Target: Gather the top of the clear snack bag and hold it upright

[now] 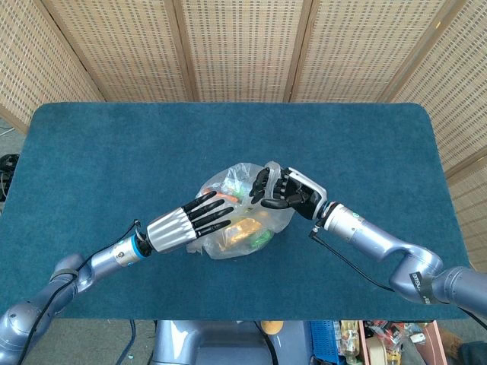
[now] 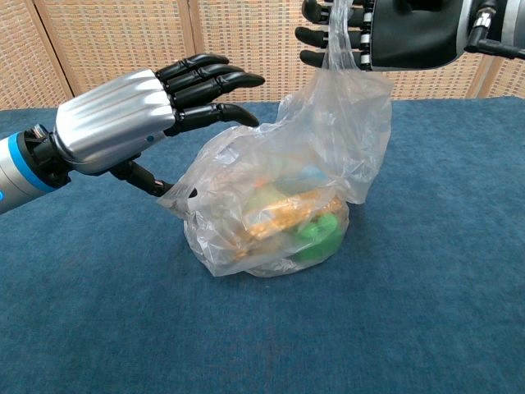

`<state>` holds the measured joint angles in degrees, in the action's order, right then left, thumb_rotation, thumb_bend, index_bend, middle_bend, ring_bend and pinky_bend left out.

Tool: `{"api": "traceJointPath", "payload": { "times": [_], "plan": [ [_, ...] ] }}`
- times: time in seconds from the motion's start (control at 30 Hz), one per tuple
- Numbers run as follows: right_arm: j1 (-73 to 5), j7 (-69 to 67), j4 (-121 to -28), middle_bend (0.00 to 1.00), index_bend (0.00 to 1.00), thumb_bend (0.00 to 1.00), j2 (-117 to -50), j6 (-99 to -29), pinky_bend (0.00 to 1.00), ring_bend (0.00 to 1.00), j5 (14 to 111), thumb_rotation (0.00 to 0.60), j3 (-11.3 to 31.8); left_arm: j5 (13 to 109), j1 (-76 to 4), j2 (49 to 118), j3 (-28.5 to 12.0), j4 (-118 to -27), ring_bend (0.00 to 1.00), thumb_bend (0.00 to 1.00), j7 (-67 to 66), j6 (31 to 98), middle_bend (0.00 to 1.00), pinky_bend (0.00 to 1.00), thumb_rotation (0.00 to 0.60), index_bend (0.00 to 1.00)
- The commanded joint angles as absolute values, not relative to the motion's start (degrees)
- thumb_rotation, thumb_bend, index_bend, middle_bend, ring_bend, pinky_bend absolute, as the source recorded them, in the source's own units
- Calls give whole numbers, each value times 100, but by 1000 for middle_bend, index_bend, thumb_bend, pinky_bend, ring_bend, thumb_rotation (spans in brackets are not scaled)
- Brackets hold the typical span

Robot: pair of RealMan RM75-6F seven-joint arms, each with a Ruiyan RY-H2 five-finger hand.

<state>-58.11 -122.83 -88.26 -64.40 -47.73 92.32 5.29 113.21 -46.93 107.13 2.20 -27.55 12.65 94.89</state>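
The clear snack bag [image 1: 242,222] sits mid-table, with orange, yellow and green snacks inside. Its right top corner [image 2: 338,49] is pulled up in a strip, which my right hand [image 2: 385,33] pinches high above the table. From the head view, that right hand [image 1: 285,190] is at the bag's upper right edge. My left hand [image 2: 131,119] is open, its fingers stretched out flat over the bag's upper left side. Its thumb [image 2: 160,185] reaches under the bag's loose left flap [image 2: 184,197]. In the head view the left hand [image 1: 190,220] overlaps the bag's left part.
The blue felt table [image 1: 91,152] stretches wide on all sides of the bag. A wicker folding screen [image 1: 243,46] stands behind the far edge. The near table edge [image 1: 228,319] runs just below both forearms.
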Motion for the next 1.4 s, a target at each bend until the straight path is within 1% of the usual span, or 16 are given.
{"api": "traceJointPath", "payload": {
  "times": [0.03, 0.2, 0.3, 0.37, 0.57, 0.67, 0.87, 1.03, 1.17, 1.4],
  "plan": [
    [-5812, -12297, -8825, 534, 480, 0, -6441, -4780, 370, 395, 9225, 600, 528, 11271, -4755, 10817, 242, -2706, 0, 215, 1278, 9444, 0, 0, 600, 190],
    [-5827, -12323, -8811, 534, 480, 0, -6416, -4775, 370, 396, 9229, 600, 513, 11161, -4852, 11021, 250, -2530, 0, 241, 1272, 9381, 0, 0, 600, 251],
    [-5830, -12339, -8820, 534, 481, 0, -6406, -4786, 370, 396, 9239, 600, 503, 11102, -4895, 11120, 254, -2435, 0, 267, 1283, 9382, 0, 0, 600, 333],
    [-5836, -12343, -8831, 534, 481, 0, -6394, -4792, 370, 397, 9248, 600, 497, 11055, -4917, 11199, 262, -2366, 0, 285, 1312, 9369, 0, 0, 600, 412],
    [-5835, -12343, -8865, 534, 484, 0, -6358, -4808, 370, 398, 9252, 600, 481, 10914, -4924, 11422, 244, -2194, 0, 336, 1355, 9388, 0, 0, 600, 567],
    [-5840, -12337, -8881, 534, 485, 0, -6340, -4803, 370, 398, 9252, 600, 471, 10765, -4931, 11565, 160, -2092, 0, 376, 1416, 9440, 0, 0, 600, 618],
    [-5840, -12348, -8901, 534, 485, 0, -6325, -4823, 370, 399, 9261, 600, 454, 10508, -4957, 11752, 22, -2020, 0, 379, 1646, 9527, 0, 0, 600, 713],
    [-5834, -12355, -8896, 534, 486, 0, -6314, -4829, 370, 399, 9252, 600, 438, 10291, -4915, 11816, -104, -2037, 0, 385, 1909, 9720, 0, 0, 600, 728],
    [-5824, -12367, -8892, 534, 487, 0, -6306, -4844, 369, 399, 9244, 600, 432, 10020, -4813, 11842, -281, -2176, 0, 388, 2305, 9804, 0, 0, 600, 734],
    [-5819, -12339, -8918, 534, 488, 0, -6280, -4844, 370, 399, 9230, 600, 427, 9398, -4638, 11778, -801, -2732, 0, 394, 3238, 9909, 0, 0, 600, 735]
  ]
}}
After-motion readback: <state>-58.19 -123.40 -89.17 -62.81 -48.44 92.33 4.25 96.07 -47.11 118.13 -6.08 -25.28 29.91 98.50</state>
